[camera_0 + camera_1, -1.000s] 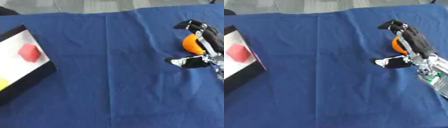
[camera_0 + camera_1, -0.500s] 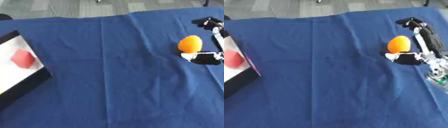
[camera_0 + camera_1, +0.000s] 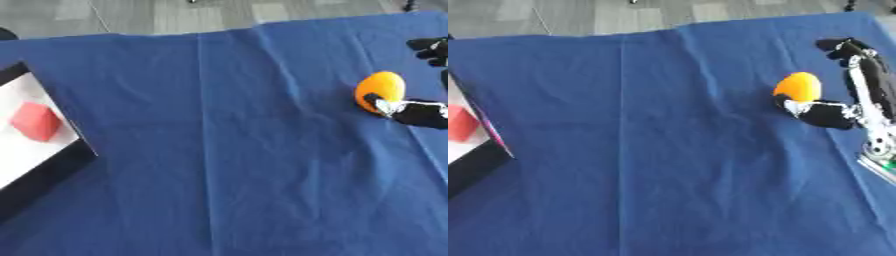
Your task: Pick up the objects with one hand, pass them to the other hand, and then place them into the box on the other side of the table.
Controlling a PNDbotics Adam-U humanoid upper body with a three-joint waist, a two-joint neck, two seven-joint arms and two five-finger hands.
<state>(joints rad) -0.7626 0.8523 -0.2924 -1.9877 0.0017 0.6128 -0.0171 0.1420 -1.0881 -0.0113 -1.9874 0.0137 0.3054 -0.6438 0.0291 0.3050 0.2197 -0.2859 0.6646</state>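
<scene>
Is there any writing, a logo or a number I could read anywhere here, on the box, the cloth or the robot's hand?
None: no readable text shows on the box, the blue cloth, the orange object or the right hand.

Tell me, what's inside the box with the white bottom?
Inside the box lies a red block on the white floor. The box runs off the picture's left edge, so whatever sits in that part cannot be seen. The orange ball is not in it.
</scene>
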